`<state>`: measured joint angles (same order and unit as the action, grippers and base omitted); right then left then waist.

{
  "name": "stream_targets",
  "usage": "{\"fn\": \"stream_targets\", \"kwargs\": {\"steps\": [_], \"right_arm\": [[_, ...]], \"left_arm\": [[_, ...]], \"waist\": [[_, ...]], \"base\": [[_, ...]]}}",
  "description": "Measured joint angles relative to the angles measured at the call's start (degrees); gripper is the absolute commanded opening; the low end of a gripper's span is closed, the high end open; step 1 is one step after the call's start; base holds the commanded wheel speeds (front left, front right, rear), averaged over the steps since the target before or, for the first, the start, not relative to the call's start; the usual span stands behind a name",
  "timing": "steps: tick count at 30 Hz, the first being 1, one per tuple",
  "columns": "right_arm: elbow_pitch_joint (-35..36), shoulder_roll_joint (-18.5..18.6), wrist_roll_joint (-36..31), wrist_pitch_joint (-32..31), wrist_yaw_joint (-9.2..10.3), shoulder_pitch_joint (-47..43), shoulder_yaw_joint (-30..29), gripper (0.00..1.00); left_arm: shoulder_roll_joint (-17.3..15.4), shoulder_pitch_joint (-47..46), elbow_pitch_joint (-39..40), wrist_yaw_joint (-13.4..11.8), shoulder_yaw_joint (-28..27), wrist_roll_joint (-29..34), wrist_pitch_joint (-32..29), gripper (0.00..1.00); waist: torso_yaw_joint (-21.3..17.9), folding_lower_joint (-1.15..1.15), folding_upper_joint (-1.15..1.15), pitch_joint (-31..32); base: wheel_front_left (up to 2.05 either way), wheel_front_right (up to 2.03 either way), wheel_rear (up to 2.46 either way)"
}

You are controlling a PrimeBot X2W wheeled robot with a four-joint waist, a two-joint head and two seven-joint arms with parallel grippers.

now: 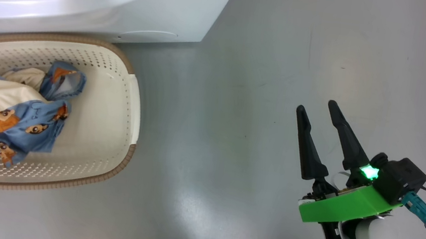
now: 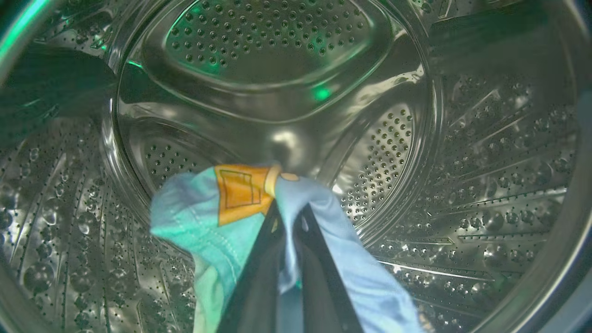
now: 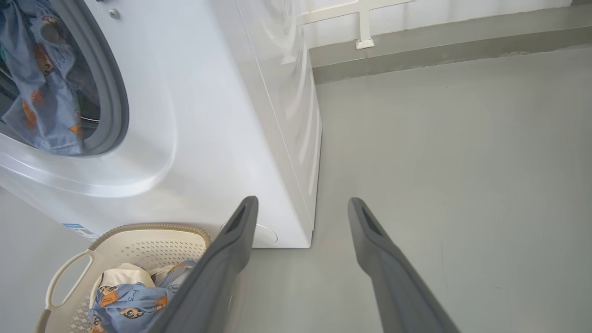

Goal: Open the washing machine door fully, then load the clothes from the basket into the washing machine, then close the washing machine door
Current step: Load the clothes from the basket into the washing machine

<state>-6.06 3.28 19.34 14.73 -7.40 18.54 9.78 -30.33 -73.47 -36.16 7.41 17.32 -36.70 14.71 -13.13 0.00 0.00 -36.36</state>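
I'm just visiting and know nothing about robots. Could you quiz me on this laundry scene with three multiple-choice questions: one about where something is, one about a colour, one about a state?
1. Where is the left end effector?
A. on a shelf
B. inside the steel drum
C. under a table

2. What colour is the rim of the basket?
A. brown
B. red
C. black

3. How is the right end effector?
A. shut on a sock
B. shut on a handle
C. open and empty

Answers:
1 B: perforated steel walls surround it in the left wrist view.
2 A: a brown woven-look band edges the cream sides.
3 C: its jaws stand apart, nothing between them, above the grey floor.
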Motion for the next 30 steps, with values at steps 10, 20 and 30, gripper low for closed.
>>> {"fn": "stream_targets", "kwargs": {"steps": [10,20,30], "right_arm": [[0.01,-0.05,1.00,0.00,0.00,0.52,1.14,1.00],[-0.02,-0.07,1.01,0.00,0.00,0.52,1.31,1.00],[-0.04,-0.07,1.00,0.00,0.00,0.52,1.31,1.00]], "left_arm": [[1.24,3.08,-6.53,0.00,5.54,-0.47,-0.01,0.48],[0.60,2.36,-9.54,0.00,12.07,-4.78,-0.01,1.00],[0.37,2.14,-9.10,0.00,12.41,-6.70,-0.01,1.00]], "waist": [[-0.87,0.00,0.00,-0.24],[-0.42,0.00,0.00,0.54],[0.11,0.00,0.00,1.09]], "base": [[0.00,0.00,0.00],[0.00,0.00,0.00],[0.00,0.00,0.00]]}}
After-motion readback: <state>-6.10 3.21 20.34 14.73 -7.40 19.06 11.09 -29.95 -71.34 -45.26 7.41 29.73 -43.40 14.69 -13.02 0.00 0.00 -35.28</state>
